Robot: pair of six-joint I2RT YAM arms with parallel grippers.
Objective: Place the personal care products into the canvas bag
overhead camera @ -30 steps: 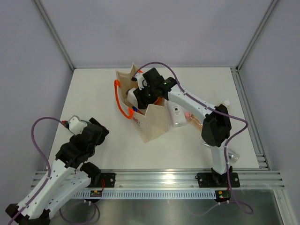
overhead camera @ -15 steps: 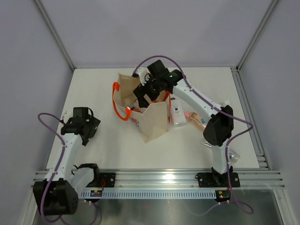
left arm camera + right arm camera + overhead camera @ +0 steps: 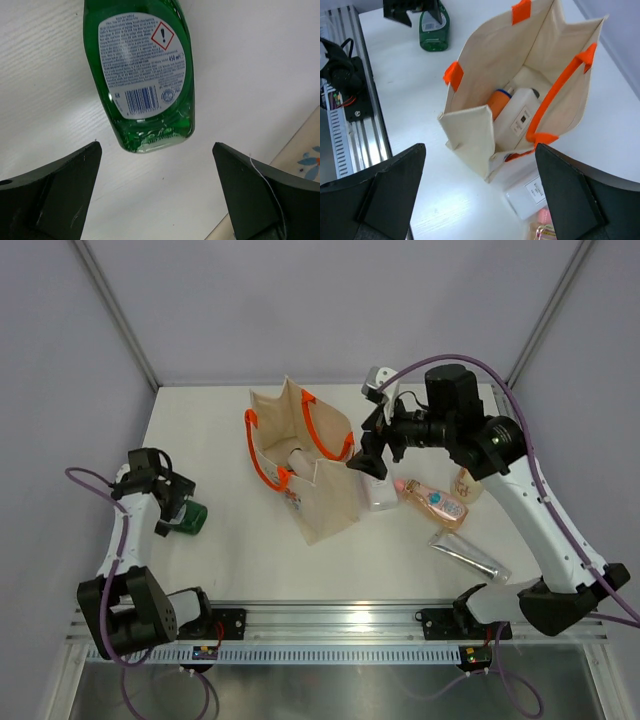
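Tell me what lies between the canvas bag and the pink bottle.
A white flat bottle lies between the canvas bag and the pink bottle; the top external view shows it.

The green bottle (image 3: 140, 85) is translucent, glossy plastic, with a white paper-like label (image 3: 142, 60) lying smooth on it. Under it the table (image 3: 260, 60) is white and matt, with a fine ribbed grain. The fingers (image 3: 50, 195) of the left tool (image 3: 156, 160) look like matt black plastic. The canvas bag (image 3: 470, 135) is dull beige woven cloth, its handles (image 3: 560, 95) bright orange webbing. Inside, the orange bottle (image 3: 499, 102) and white flat bottle (image 3: 520, 117) are smooth plastic. The silver tube (image 3: 468, 555) has a metallic sheen; the rail (image 3: 340, 618) is bare pale metal.
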